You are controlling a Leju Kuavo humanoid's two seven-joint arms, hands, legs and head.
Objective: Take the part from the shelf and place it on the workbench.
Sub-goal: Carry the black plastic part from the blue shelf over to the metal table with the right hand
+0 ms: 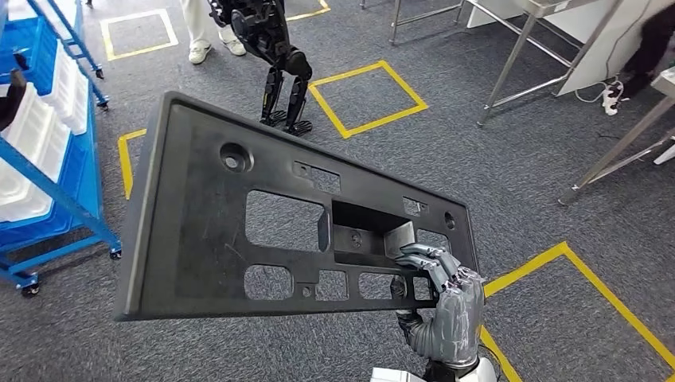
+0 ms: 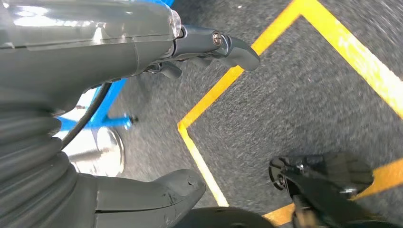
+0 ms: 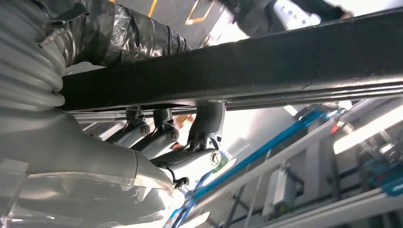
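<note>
The right robot hand grips the black part at its lower right edge, holding it tilted over the carpet, off the blue shelf. The left robot hand hangs released, holding nothing. The part looks stiff, light plastic, though held this far off-centre it will likely sag or twist; a cutout near its middle seems the better hold.

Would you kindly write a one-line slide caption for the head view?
Right robot hand holds a black plastic panel by its lower edge, above grey carpet marked with yellow tape squares.

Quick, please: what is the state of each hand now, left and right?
Left hand: open, holding nothing.
Right hand: holding the black part by its lower edge.
</note>
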